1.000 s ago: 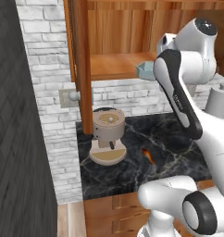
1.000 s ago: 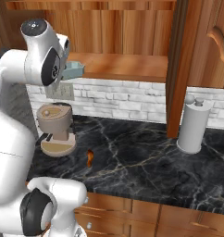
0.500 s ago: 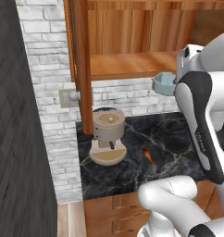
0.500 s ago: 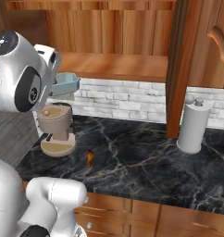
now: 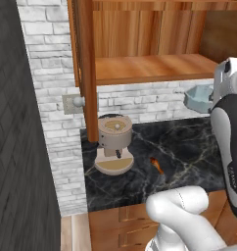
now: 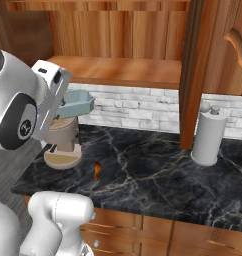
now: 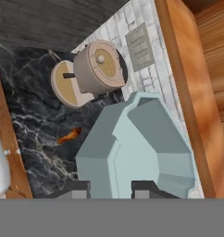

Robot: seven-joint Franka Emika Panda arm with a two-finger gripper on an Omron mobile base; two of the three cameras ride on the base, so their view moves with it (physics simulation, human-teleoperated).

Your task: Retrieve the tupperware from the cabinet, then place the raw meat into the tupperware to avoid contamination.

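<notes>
My gripper (image 7: pixel 111 187) is shut on the near rim of the tupperware (image 7: pixel 137 148), a pale blue-teal shallow tub. The tub hangs in the air just below the front edge of the open cabinet (image 5: pixel 140 44), above the black marble counter (image 5: pixel 189 147); it also appears as the tupperware (image 5: pixel 199 98) in the left base view and the tupperware (image 6: pixel 75 104) in the right one. The raw meat (image 5: pixel 157 165), a small orange-brown strip, lies on the counter right of the coffee machine; raw meat (image 6: pixel 97 170) and raw meat (image 7: pixel 70 135) sit below and apart from the tub.
A beige coffee machine (image 5: pixel 114 139) stands at the counter's left end by the brick wall. A white paper towel roll (image 6: pixel 209 135) stands at the right, beside the cabinet's upright post (image 6: pixel 190 75). A wall socket (image 5: pixel 69 104) is on the brick.
The arm has swung the held tupperware away from the cabinet shelf and down. The meat and the coffee machine have not moved.
</notes>
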